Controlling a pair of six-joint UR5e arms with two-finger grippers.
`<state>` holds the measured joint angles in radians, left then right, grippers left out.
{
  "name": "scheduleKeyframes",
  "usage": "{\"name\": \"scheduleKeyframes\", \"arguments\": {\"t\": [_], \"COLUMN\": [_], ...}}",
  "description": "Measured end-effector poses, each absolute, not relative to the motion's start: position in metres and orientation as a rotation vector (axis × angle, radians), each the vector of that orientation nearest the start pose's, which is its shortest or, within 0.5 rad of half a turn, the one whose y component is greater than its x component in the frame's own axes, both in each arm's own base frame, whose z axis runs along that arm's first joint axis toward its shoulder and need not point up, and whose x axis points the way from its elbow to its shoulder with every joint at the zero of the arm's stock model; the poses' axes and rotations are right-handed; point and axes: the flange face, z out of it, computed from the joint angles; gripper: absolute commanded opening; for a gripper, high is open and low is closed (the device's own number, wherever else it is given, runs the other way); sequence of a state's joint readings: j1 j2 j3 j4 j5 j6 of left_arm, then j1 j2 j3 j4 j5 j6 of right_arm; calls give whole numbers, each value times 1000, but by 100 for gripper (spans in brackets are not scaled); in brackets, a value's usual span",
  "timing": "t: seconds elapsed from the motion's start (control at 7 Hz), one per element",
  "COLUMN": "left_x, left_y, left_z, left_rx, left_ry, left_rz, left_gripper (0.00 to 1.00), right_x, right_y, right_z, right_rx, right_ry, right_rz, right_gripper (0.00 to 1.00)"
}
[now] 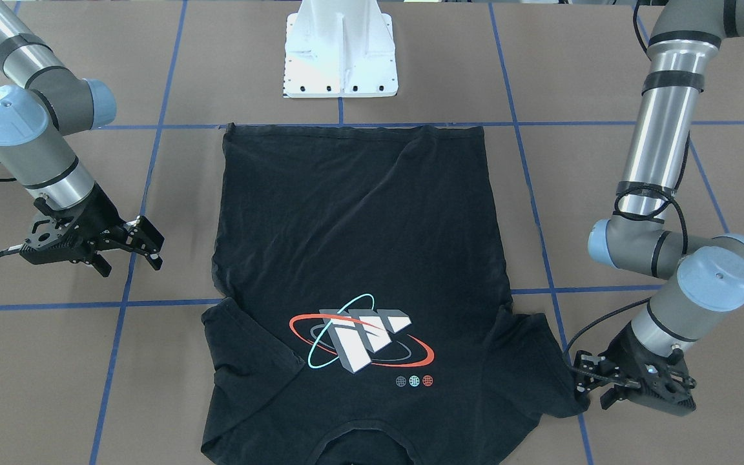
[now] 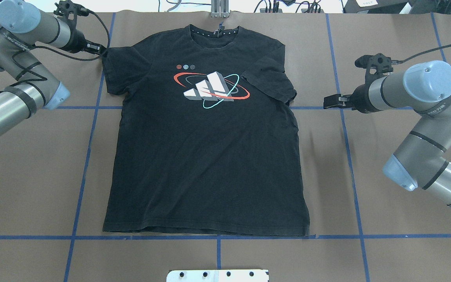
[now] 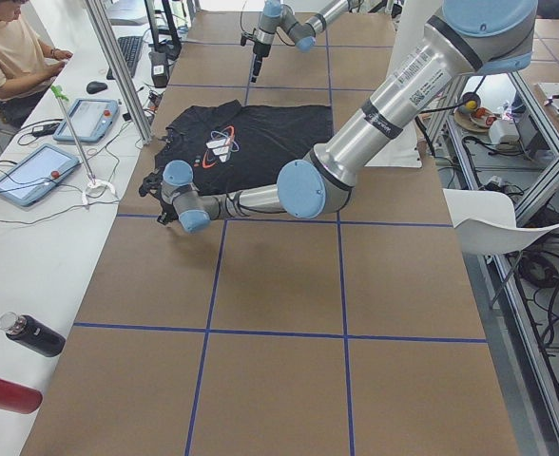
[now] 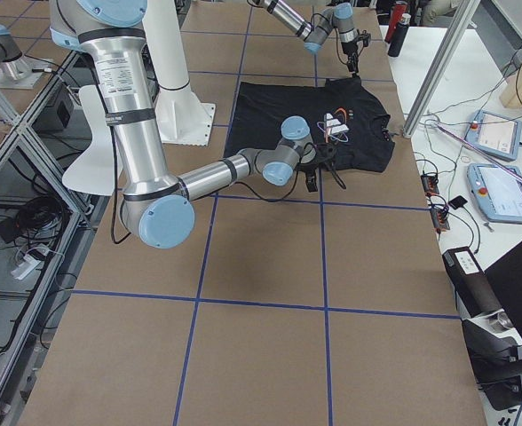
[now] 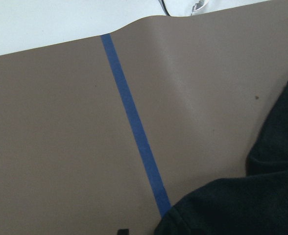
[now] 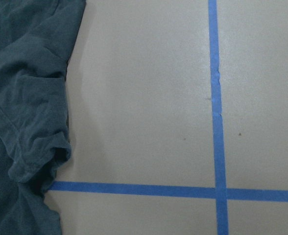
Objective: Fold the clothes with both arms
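- Left gripper (image 1: 588,386): jaws apart at the rim of one sleeve (image 1: 540,361), 4 o'clock of the T-shirt (image 1: 359,245) in the front-facing view. Contact unclear. Likely lined up to pinch.
- Right gripper (image 1: 154,250): jaws apart, empty, off the cloth at 9 o'clock.
- T-shirt: flat, print up, hem at 12 o'clock toward the pedestal (image 1: 341,51), so it seems ready for folding.

No legible txt: T-shirt (image 2: 206,156) print just a logo, arm stickers (image 4: 112,84) too blurry.
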<state>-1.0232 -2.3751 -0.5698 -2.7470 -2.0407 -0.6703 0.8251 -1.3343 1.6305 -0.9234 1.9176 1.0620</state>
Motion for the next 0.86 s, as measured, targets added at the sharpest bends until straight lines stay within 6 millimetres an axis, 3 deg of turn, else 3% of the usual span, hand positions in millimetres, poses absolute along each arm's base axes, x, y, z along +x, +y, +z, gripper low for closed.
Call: {"name": "scheduleKeyframes", "arguments": {"t": [0.71,0.86], "left_x": [358,360], "left_y": [-750,-750], "left_z": [494,494], "left_rx": [546,547], "left_ry": [897,894], "left_rz": [118,119], "left_gripper": [47,12], "right_x": [-341,-341], "right_y": [-516,-516], "right_z": [439,440], "right_rx": [324,323], "right_ry": [-925,-924], "right_rz": [126,126], "right_gripper": [100,100]}}
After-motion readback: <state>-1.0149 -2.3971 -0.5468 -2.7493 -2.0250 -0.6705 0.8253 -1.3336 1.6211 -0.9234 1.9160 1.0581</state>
